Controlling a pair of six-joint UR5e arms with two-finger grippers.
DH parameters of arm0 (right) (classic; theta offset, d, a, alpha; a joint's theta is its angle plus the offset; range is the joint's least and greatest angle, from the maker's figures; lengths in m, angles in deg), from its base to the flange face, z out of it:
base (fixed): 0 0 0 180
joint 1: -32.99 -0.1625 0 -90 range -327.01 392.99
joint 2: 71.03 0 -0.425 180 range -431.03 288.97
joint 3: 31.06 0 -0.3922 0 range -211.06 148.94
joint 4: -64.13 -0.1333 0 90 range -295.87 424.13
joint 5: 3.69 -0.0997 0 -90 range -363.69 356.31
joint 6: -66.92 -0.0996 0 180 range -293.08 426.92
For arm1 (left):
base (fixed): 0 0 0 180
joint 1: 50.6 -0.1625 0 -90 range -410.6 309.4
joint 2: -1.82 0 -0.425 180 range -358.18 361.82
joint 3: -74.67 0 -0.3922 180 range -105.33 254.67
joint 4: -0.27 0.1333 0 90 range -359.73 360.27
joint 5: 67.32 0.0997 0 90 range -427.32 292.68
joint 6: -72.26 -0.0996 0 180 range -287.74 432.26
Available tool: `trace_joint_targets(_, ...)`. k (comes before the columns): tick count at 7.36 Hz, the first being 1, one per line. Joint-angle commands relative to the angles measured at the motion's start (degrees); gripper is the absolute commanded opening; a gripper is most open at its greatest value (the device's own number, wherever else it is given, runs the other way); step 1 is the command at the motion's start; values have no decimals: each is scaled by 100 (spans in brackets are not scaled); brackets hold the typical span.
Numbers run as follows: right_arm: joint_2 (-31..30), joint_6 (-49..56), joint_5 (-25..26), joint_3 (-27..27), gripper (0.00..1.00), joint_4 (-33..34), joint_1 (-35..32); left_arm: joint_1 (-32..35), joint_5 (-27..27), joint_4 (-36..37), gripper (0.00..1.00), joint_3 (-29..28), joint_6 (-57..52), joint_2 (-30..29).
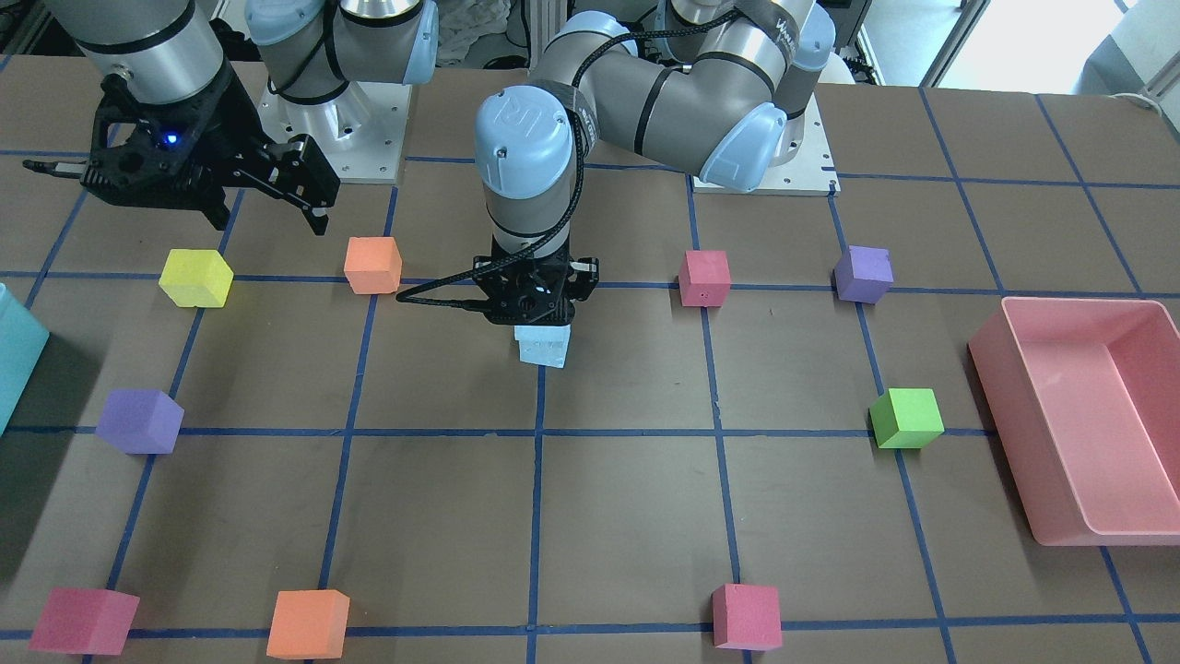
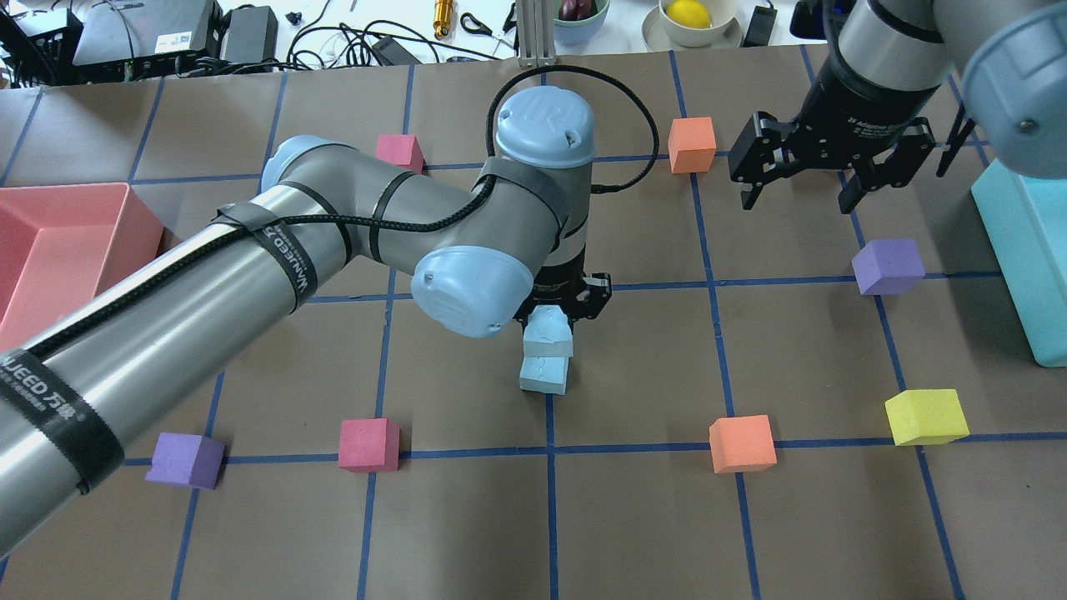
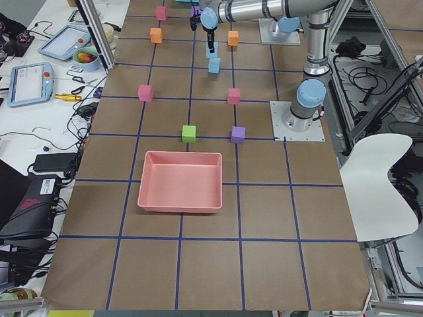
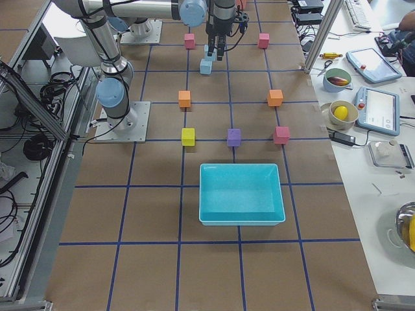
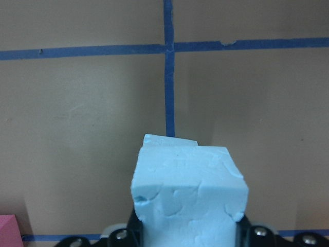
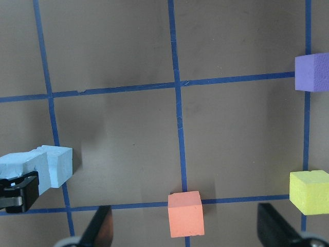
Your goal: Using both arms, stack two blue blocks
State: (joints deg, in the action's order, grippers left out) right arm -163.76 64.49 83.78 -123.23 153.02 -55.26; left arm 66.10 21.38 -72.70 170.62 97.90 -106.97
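Observation:
My left gripper is near the table's middle, shut on a pale blue block. It holds that block directly over the second blue block, which lies on the table. The two do not touch. In the left wrist view the held block fills the lower middle, and the lower block's edge peeks out behind it. In the front view the blue blocks show under the left gripper. My right gripper hangs open and empty above the table, off to the side.
A pink bin stands on the robot's left, a teal bin on its right. Orange, yellow, purple and pink cubes ring the blue blocks. A green cube lies near the pink bin.

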Motion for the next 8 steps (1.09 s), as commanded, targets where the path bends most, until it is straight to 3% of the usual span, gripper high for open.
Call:
trace_joint_targets(1, -201, -29, -2, -2, 100, -118, -26, -16, -10, 316, 0, 274, 12, -2)
trace_joint_targets(4, -210, -47, 25, -55, 100, -135, -26, -7, -2, 512, 0, 319, -41, -133)
trace_joint_targets(6, -210, 40, 34, -64, 100, -135, -17, -7, -10, 573, 9, 502, -32, -107)
trace_joint_targets(7, -201, 41, 34, -64, 100, -144, -17, -7, -10, 600, 62, 530, 11, -124)
trace_joint_targets(8, -201, 41, 34, -64, 100, -144, 1, -7, -19, 722, 100, 495, 55, -168)
